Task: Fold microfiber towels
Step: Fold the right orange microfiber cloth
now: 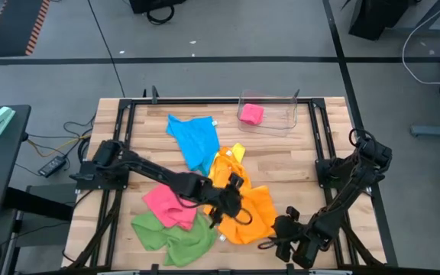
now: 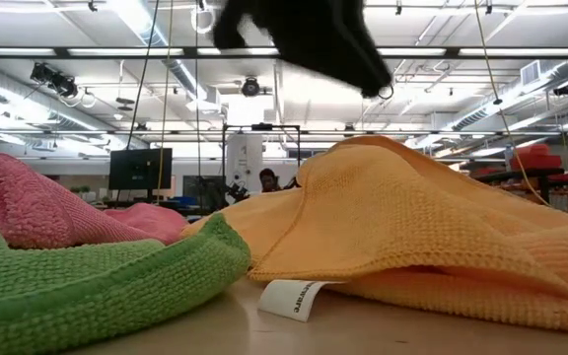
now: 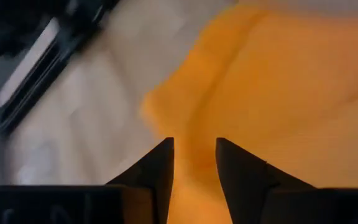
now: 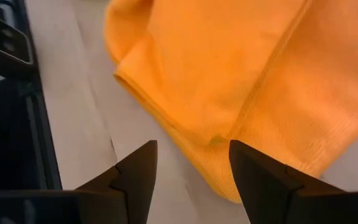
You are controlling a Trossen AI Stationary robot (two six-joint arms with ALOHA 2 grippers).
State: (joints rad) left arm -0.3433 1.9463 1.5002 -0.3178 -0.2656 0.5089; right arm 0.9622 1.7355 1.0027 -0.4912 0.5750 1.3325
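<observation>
The left gripper (image 1: 231, 200) hovers over the orange towel (image 1: 254, 210) at mid-table, fingers apart with nothing between them. The right gripper (image 4: 191, 177), open and empty, waits by the towel's near edge (image 4: 166, 127). Only the high view shows the clear bin (image 1: 281, 121) holding a folded pink towel (image 1: 251, 114).

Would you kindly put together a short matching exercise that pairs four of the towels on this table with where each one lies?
Things:
1. blue towel
2. folded pink towel
3. green towel
4. orange towel

Places:
A. inside the clear bin at the table's far edge
B. near edge, left of the orange one
C. spread out toward the far side
D. under the left gripper, with the right gripper at its near edge

Pairs: 1-C, 2-A, 3-B, 4-D
</observation>
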